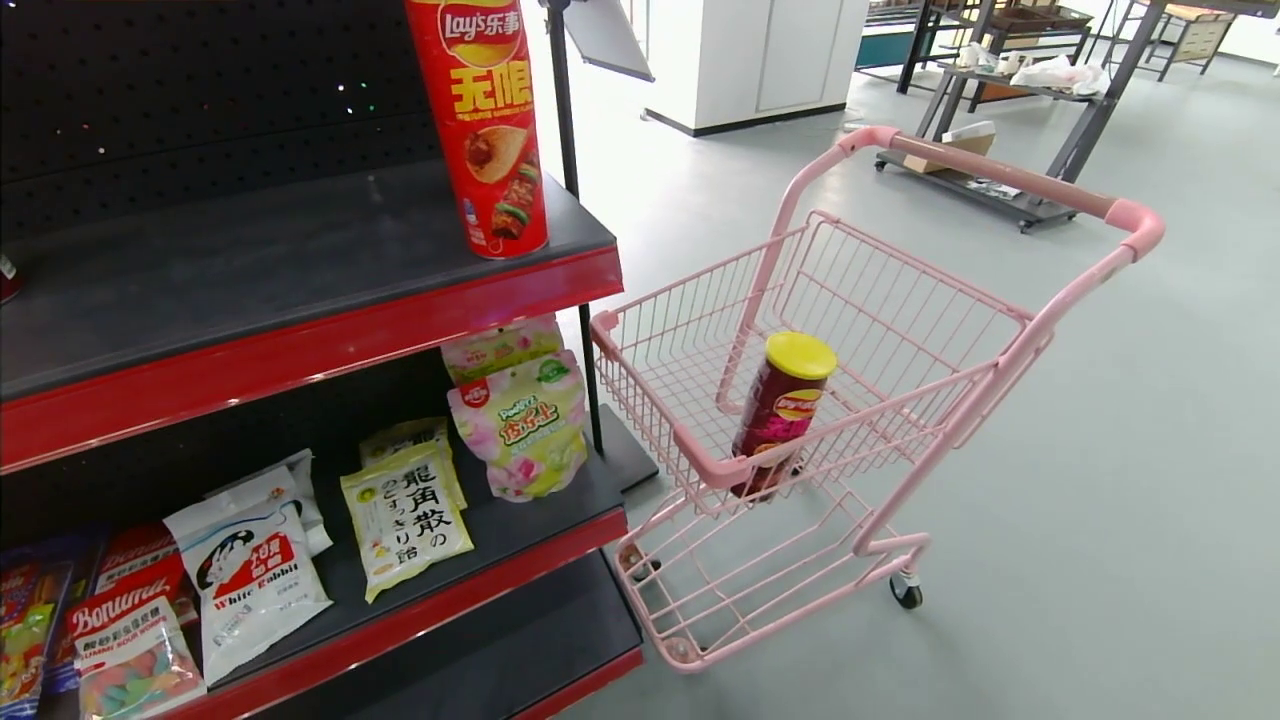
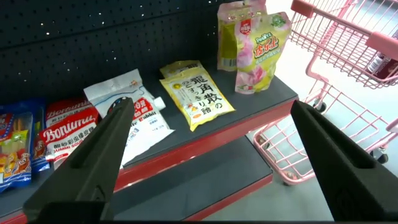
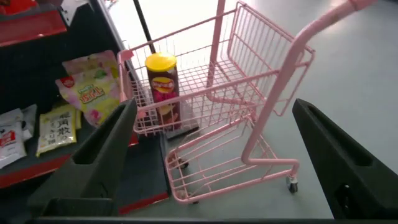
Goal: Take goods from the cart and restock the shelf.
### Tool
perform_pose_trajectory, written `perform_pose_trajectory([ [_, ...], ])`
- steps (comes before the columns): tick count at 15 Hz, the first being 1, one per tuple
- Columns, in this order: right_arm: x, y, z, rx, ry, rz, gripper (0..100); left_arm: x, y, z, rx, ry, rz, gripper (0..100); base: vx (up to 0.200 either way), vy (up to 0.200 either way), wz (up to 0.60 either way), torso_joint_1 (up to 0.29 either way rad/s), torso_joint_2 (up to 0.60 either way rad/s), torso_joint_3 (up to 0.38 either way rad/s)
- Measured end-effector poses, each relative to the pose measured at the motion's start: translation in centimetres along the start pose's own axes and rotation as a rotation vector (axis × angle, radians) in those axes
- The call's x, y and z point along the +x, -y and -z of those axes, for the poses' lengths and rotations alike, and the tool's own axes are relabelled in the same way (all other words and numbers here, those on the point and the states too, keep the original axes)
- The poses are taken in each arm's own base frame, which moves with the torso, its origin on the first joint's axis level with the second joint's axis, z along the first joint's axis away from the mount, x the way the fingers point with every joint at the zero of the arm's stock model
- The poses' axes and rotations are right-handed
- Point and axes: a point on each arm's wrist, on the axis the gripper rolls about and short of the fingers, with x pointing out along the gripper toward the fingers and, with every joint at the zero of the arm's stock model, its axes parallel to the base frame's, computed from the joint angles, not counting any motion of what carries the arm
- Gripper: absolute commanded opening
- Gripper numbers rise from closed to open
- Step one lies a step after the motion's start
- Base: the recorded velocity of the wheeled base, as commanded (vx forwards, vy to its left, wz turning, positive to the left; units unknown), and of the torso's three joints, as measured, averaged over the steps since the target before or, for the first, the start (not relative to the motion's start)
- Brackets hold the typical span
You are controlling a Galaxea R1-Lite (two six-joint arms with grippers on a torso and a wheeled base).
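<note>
A dark red chip can with a yellow lid (image 1: 784,410) (image 3: 163,87) stands upright in the pink wire cart (image 1: 900,330) (image 3: 261,81), near its front wall. A tall red chip can (image 1: 482,125) stands on the upper shelf (image 1: 250,260) at its right end. The lower shelf (image 1: 520,520) (image 2: 261,102) carries snack bags. My left gripper (image 2: 211,158) hangs open in front of the lower shelf, holding nothing. My right gripper (image 3: 211,162) is open facing the cart from outside it, apart from the can.
On the lower shelf lie a white candy bag (image 1: 250,575) (image 2: 134,109), a yellow bag (image 1: 405,515) (image 2: 196,93) and pink-green pouches (image 1: 525,420) (image 2: 258,53). Tables and racks (image 1: 1010,90) stand far behind. Grey floor lies open to the cart's right.
</note>
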Motion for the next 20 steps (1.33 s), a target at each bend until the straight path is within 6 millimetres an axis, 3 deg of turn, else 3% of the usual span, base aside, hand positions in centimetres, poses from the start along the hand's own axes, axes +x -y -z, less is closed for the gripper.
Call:
perform_pose_trajectory([
  [1,3.1,0.0,-1.5,0.01,-0.025,-0.044,100,0.0,0.0,0.0,0.001,0.0,0.0,100,0.0,0.0,0.0,0.0,0.0,0.0],
  [3,8.8,-0.2,-2.2,0.023,-0.061,-0.111,100,0.0,0.0,0.0,0.0,0.001,0.0,100,0.0,0.0,0.0,0.0,0.0,0.0],
  [5,15.1,-0.8,-0.8,0.033,-0.093,-0.187,100,0.0,0.0,0.0,0.0,0.001,0.0,100,0.0,0.0,0.0,0.0,0.0,0.0],
  [8,20.9,-2.2,3.1,0.04,-0.196,-0.272,100,0.0,0.0,0.0,0.0,0.001,0.0,100,0.0,0.0,0.0,0.0,0.0,0.0],
  [12,25.0,-3.6,6.3,0.04,-0.281,-0.321,100,0.0,0.0,0.0,0.0,0.001,0.0,100,0.0,0.0,0.0,0.0,0.0,0.0],
  [20,28.3,-5.4,9.1,0.036,-0.356,-0.363,100,0.0,0.0,0.0,-0.001,0.001,0.0,100,0.0,0.0,0.0,0.0,0.0,0.0],
])
